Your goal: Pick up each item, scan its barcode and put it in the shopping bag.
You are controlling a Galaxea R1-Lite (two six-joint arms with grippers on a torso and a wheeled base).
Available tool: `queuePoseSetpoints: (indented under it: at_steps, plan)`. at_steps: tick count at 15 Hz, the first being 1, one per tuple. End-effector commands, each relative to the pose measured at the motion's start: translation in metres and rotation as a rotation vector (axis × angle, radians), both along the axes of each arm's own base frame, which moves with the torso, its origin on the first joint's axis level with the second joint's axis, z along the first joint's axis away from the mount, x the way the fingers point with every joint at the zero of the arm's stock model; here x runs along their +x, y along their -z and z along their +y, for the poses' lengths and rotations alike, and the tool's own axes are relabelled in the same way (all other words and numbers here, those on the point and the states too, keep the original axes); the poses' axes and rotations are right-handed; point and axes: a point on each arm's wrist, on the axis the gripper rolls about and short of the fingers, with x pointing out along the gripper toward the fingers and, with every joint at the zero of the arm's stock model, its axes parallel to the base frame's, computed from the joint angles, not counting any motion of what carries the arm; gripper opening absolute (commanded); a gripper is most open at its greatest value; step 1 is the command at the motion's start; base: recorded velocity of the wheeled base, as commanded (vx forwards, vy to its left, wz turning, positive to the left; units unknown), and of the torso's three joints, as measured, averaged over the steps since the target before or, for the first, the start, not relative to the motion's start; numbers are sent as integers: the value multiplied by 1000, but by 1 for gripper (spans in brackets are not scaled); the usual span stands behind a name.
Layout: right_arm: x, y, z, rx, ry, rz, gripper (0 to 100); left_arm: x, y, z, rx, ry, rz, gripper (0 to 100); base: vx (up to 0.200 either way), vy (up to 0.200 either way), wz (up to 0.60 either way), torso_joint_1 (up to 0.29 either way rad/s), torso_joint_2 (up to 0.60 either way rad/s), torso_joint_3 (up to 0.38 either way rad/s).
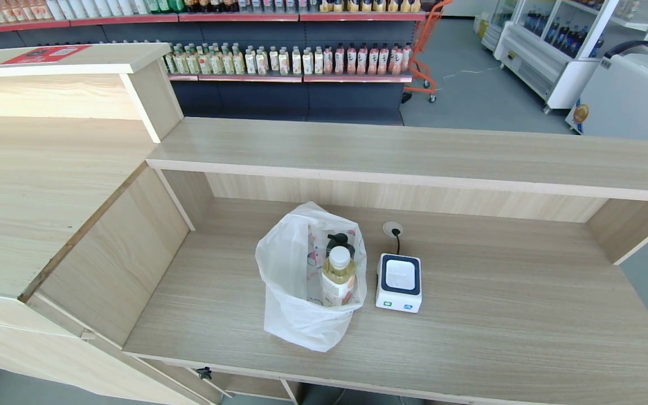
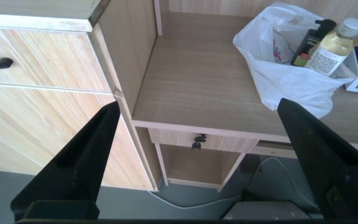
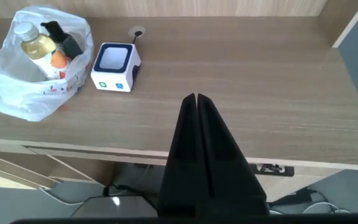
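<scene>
White plastic shopping bag [image 1: 284, 298] stands on the wooden counter [image 1: 498, 315] just beside the barcode scanner [image 1: 398, 281], with a yellow drink bottle [image 1: 338, 275] and a black-topped bottle [image 1: 340, 242] inside, so I judge bagging done; my left gripper [image 2: 197, 106] hangs with jaws spread, my right gripper [image 3: 196, 98] with jaws pressed together, both empty, so next I'd just hold back.

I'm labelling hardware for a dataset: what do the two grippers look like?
Both the left gripper and right gripper have two matte black, smooth fingers tapering like wedges to narrow tips; no markings visible.
</scene>
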Motion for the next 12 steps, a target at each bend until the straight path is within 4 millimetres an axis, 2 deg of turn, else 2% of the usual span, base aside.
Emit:
queuePoseSetpoints:
  at_steps: [1, 5, 12]
  plan:
    - [0, 0, 0, 0, 0, 4, 0, 0, 0, 0, 0, 0, -2, 100, 0, 0, 0, 0, 0, 0]
    - [0, 0, 0, 0, -1, 4, 0, 0, 0, 0, -2, 0, 0, 100, 0, 0, 0, 0, 0, 0]
    - [0, 0, 0, -3, -1, 4, 0, 0, 0, 0, 3, 0, 0, 100, 0, -200, 0, 4, -1, 5]
